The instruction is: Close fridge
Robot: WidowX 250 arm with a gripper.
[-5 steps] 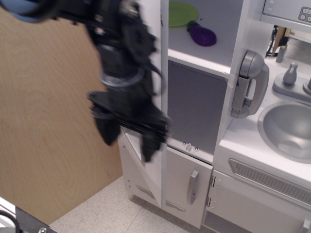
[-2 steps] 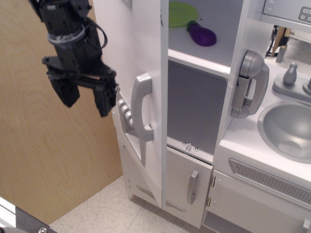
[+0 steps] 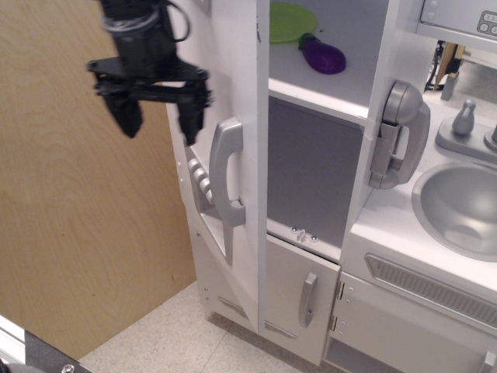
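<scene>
Fridge point(image 3: 233, 78) door's wide open, looks light and free-swinging. Fingers point(image 3: 191, 116) spread, holding nothing; I'd push near the handle point(image 3: 225, 175)

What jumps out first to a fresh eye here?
The black claw, open and empty, hanging upper left beside the fridge door, which stands swung open. Behind it, the exposed grey interior with a purple eggplant and green plate on the top shelf.
</scene>
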